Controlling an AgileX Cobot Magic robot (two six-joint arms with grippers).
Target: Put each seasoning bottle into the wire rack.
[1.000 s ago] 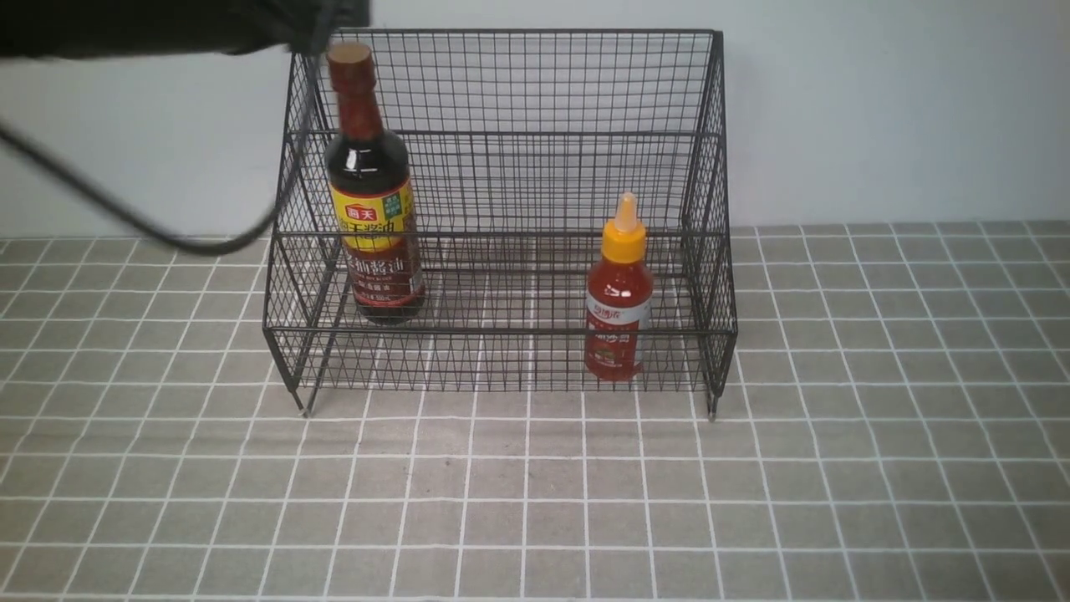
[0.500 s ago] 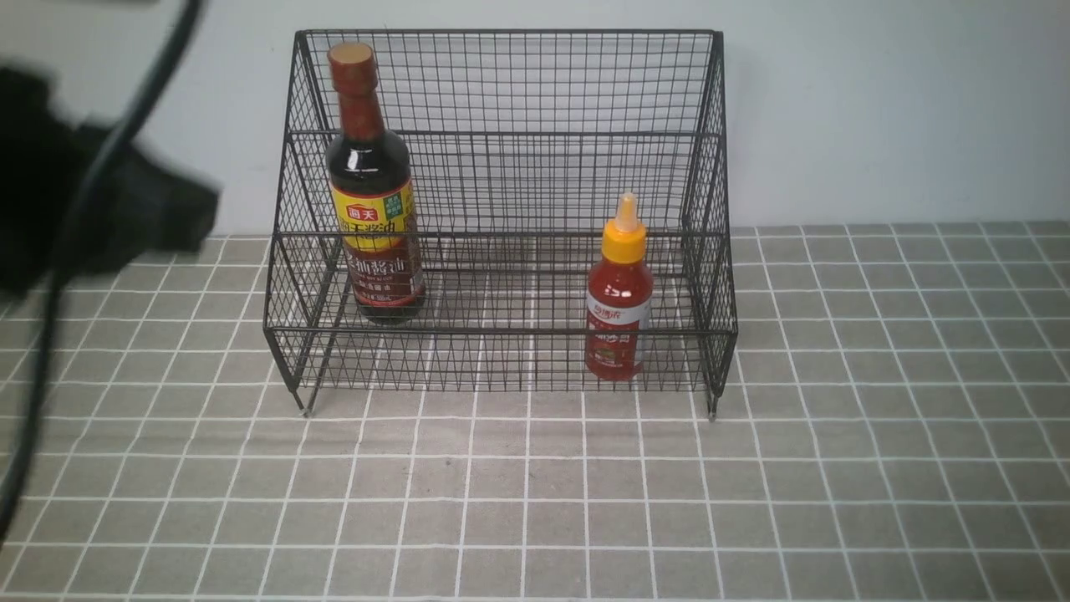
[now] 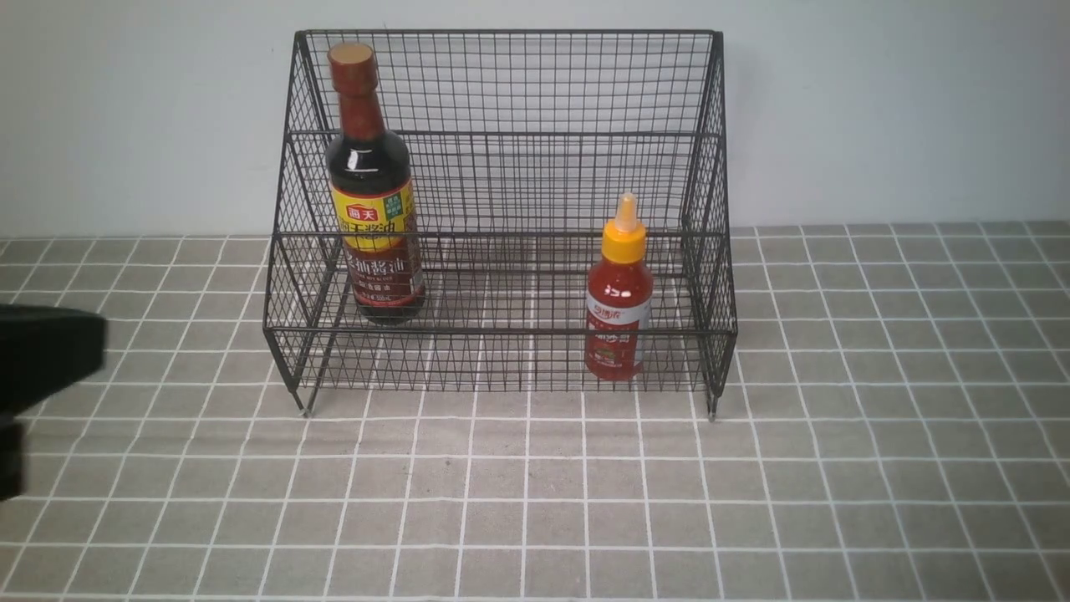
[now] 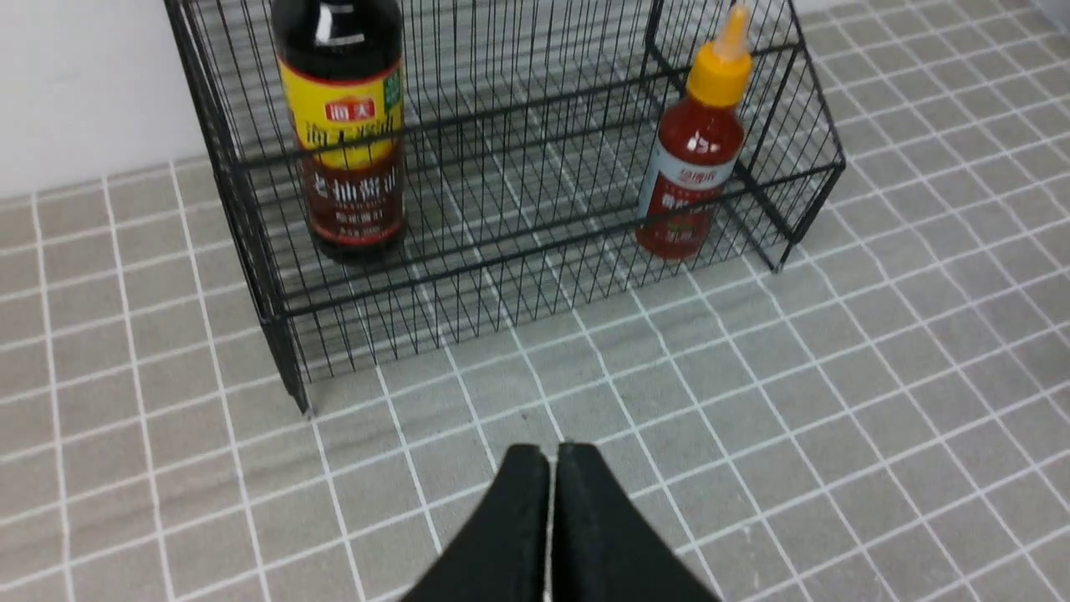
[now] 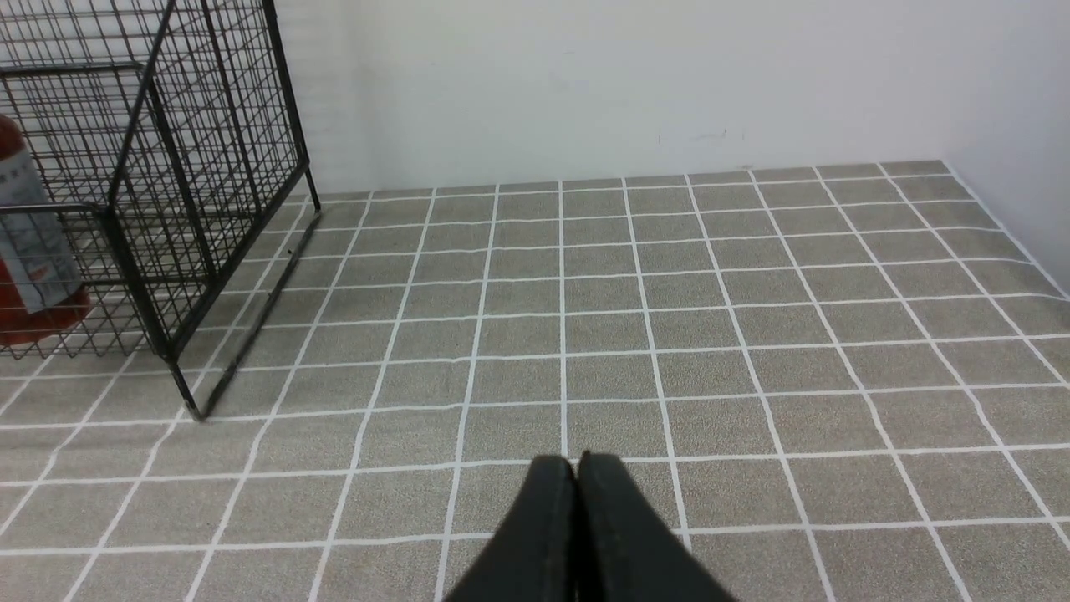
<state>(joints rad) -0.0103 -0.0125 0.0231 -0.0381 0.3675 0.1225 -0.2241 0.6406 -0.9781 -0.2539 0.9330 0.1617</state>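
Left gripper [image 4: 551,456] jaws pressed together, holding nothing, hanging over bare tiled bench [image 3: 535,502] in front of the rack's left front corner, well apart from both bottles. Right gripper [image 5: 575,464] jaws also pressed together, empty, over open tiles off to the rack's right side. In the front view only a dark blurred piece of the left arm [image 3: 42,368] shows at the left edge, low; right arm not in that view. Wide free bench across the whole foreground and on both sides of the rack. Wire rack [image 3: 501,351] stands near the back wall [image 3: 878,109] on short legs. Red sauce bottle [image 3: 619,309] upright in the lowest front tier, right end, close to the right side mesh. Soy-sauce bottle [image 3: 374,217] upright at the left, one step back from the front rail, cap level with the rack's top rim. Both bottles inside the rack, well apart from each other. Versus a second ago: left arm was up by the soy-sauce cap, now pulled down and out to the left edge; bottles and rack unmoved.
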